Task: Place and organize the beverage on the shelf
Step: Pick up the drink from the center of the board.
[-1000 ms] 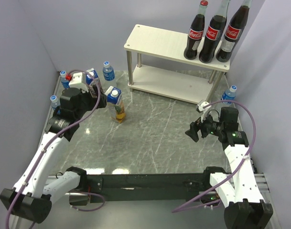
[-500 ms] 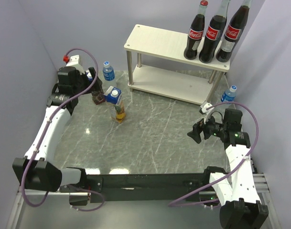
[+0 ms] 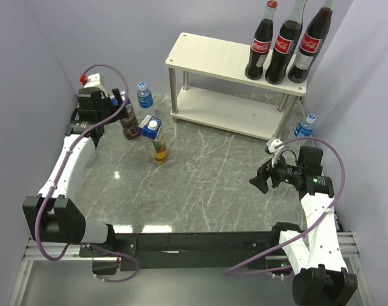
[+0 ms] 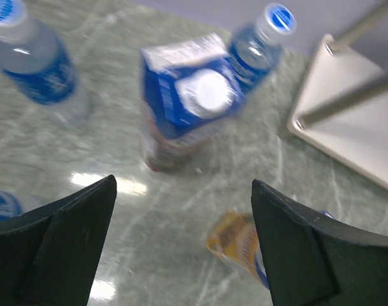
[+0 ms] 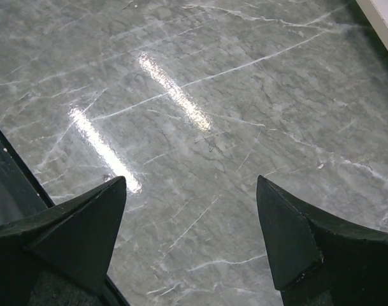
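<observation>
Hovering at ten o'clock, the left gripper (image 4: pixel 183 185) gapes wide above the grape carton (image 4: pixel 190 102). At four o'clock the right gripper (image 3: pixel 258 180) gapes wide too, empty. Three Coca-Cola bottles (image 3: pixel 284 44) stand on the shelf (image 3: pixel 206 54) at one o'clock.

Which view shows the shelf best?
The top view: the whole shelf, both boards and legs, with three cola bottles on top. Left wrist catches one bottom corner; right wrist only a white sliver.
</observation>
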Robot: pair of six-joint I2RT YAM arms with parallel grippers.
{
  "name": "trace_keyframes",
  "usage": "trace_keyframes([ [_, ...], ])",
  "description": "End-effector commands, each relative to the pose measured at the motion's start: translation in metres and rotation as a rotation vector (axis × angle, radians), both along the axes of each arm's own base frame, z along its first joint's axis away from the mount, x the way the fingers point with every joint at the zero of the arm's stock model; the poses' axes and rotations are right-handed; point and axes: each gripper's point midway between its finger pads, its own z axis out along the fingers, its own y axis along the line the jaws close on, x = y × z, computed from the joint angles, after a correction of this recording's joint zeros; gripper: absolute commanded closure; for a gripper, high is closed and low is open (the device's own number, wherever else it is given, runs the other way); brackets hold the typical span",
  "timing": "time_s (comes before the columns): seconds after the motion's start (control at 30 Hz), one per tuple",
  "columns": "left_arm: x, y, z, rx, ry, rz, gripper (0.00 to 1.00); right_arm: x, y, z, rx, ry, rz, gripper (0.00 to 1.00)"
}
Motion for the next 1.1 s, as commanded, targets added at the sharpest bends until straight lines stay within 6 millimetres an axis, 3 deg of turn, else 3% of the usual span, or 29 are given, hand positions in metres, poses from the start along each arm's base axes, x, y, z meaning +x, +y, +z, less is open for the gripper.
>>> trace_keyframes([
  [0.0,0.003,0.042,0.046,0.022,-0.177,0.151,0.09,0.004,0.001,0.014,-0.001,-0.046,0.017,0.11],
  [0.1,0.001,0.080,0.065,-0.009,-0.224,0.261,0.16,0.003,0.001,0.014,0.000,-0.046,0.020,0.12],
  [0.17,0.006,0.102,0.059,-0.027,-0.202,0.314,0.21,0.003,0.001,0.015,-0.001,-0.048,0.020,0.11],
  [0.2,0.011,0.107,0.066,-0.039,-0.209,0.313,0.22,0.003,0.001,0.015,0.000,-0.048,0.023,0.12],
  [0.27,0.021,0.125,0.050,-0.047,-0.160,0.340,0.26,0.003,0.001,0.015,-0.001,-0.049,0.022,0.12],
  [0.33,0.030,0.132,0.051,-0.050,-0.155,0.340,0.28,0.002,0.001,0.015,-0.001,-0.049,0.024,0.12],
  [0.37,0.038,0.137,0.038,-0.044,-0.118,0.343,0.29,0.002,0.002,0.015,0.001,-0.050,0.027,0.11],
  [0.4,0.044,0.139,0.045,-0.041,-0.126,0.338,0.29,0.002,0.002,0.014,0.001,-0.047,0.027,0.12],
  [0.47,0.055,0.145,0.027,-0.027,-0.070,0.336,0.30,0.001,0.001,0.014,0.001,-0.044,0.026,0.11],
  [0.5,0.060,0.147,0.033,-0.019,-0.080,0.340,0.31,0.001,0.002,0.014,0.002,-0.044,0.028,0.12],
  [0.57,0.068,0.152,0.017,-0.004,-0.032,0.336,0.32,0.001,0.001,0.013,0.003,-0.039,0.027,0.12],
  [0.67,0.080,0.156,0.014,0.021,-0.016,0.325,0.33,0.002,0.001,0.012,0.003,-0.035,0.026,0.12],
  [1.07,0.111,0.163,-0.026,0.060,0.069,0.281,0.37,0.002,0.001,0.008,0.008,-0.015,0.028,0.12],
])
